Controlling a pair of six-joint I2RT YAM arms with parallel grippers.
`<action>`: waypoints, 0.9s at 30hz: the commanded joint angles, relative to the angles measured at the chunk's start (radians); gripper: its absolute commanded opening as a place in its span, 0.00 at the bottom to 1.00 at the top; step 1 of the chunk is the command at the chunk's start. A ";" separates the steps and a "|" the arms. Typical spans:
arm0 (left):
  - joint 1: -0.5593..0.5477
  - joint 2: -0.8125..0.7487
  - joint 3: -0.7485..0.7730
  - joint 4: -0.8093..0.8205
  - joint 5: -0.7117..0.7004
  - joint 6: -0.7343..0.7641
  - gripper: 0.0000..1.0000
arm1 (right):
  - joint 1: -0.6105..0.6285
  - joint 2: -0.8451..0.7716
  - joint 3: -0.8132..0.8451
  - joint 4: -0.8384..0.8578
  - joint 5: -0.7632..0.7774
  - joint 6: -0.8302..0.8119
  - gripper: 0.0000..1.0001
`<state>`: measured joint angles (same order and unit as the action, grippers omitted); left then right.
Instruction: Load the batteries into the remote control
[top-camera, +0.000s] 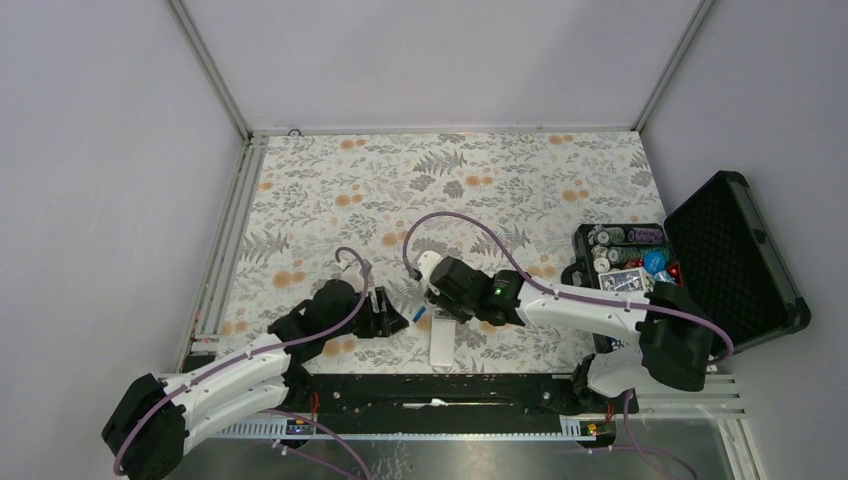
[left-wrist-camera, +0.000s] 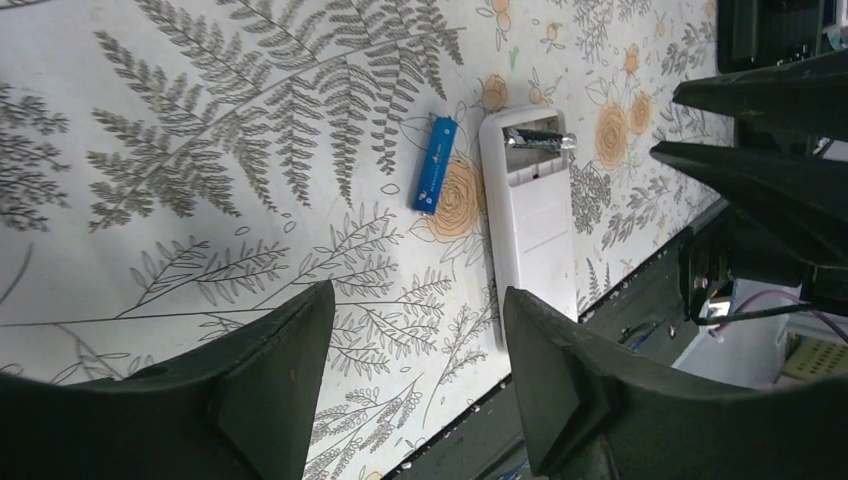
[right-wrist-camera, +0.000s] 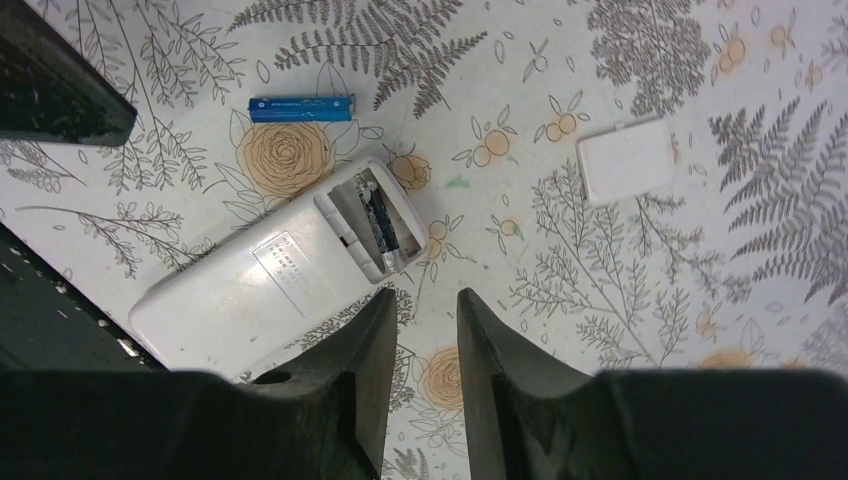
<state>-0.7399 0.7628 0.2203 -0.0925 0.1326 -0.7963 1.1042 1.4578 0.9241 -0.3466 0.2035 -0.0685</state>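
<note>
Floral-cloth counter. At its right edge, well apart from the work, a black case with lid thrown back, its tray holding chip stacks and cards. Both arms reach in to the near centre. Left tool released, fingers spread wide, grasping nothing, aimed at the remote from the left. Right tool released too, only a narrow gap between its fingers, nothing in it, hanging just over the remote's uncovered end. Remote lies back-up near the front edge, battery bay exposed; something dark and slim sits in the bay, cannot tell what. Small white cover lies flat, apart from the remote. One blue battery lies loose on the cloth just beside the bay end, between left tool and remote.
</note>
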 joint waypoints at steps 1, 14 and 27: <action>0.002 0.044 0.034 0.089 0.108 0.005 0.65 | -0.008 -0.091 -0.041 0.030 0.061 0.177 0.36; -0.052 0.210 0.101 0.246 0.211 -0.075 0.63 | -0.008 -0.276 -0.239 0.159 0.065 0.429 0.46; -0.072 0.462 0.211 0.328 0.181 -0.079 0.57 | -0.012 -0.297 -0.278 0.182 0.134 0.618 0.46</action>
<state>-0.8093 1.1728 0.3653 0.1543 0.3180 -0.8768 1.1000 1.1667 0.6521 -0.1940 0.2810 0.4591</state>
